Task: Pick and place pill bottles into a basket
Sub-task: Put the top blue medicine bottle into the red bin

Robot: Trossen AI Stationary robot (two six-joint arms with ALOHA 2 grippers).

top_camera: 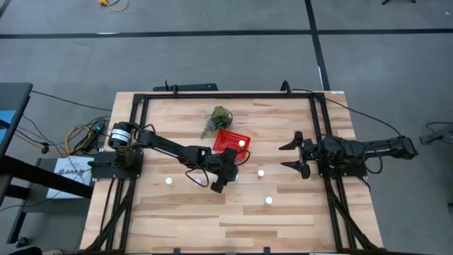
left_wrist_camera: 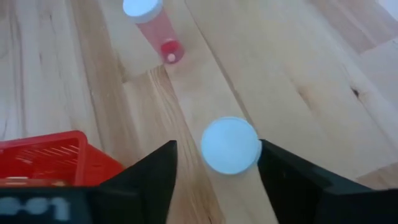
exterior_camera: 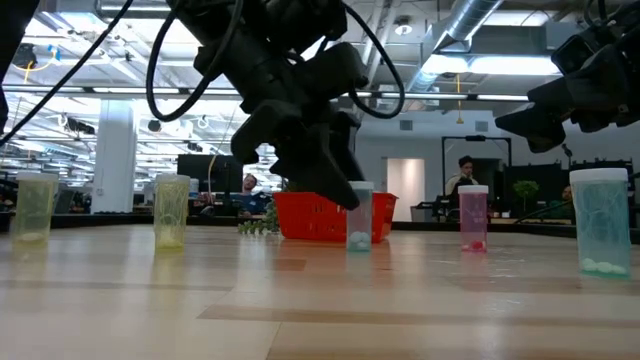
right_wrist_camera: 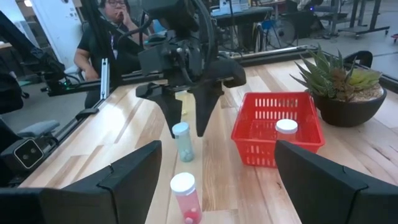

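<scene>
My left gripper [left_wrist_camera: 214, 171] is open, fingers pointing down, one on either side of the white cap of an upright teal pill bottle [left_wrist_camera: 230, 145], just in front of the red basket [top_camera: 232, 142]. The fingers stand apart from the cap. The same bottle shows in the low view [exterior_camera: 358, 215] and in the right wrist view [right_wrist_camera: 182, 140]. One bottle [right_wrist_camera: 286, 127] lies in the basket. A pink bottle [right_wrist_camera: 186, 196] stands on the table nearby. My right gripper [top_camera: 292, 156] waits open at the table's right.
More bottles stand on the table: two yellow ones [exterior_camera: 170, 210] toward the left, and a teal one [exterior_camera: 602, 235] at the right. A potted green plant [top_camera: 218, 119] sits behind the basket. A black frame rail [top_camera: 226, 95] borders the table. People sit beyond it.
</scene>
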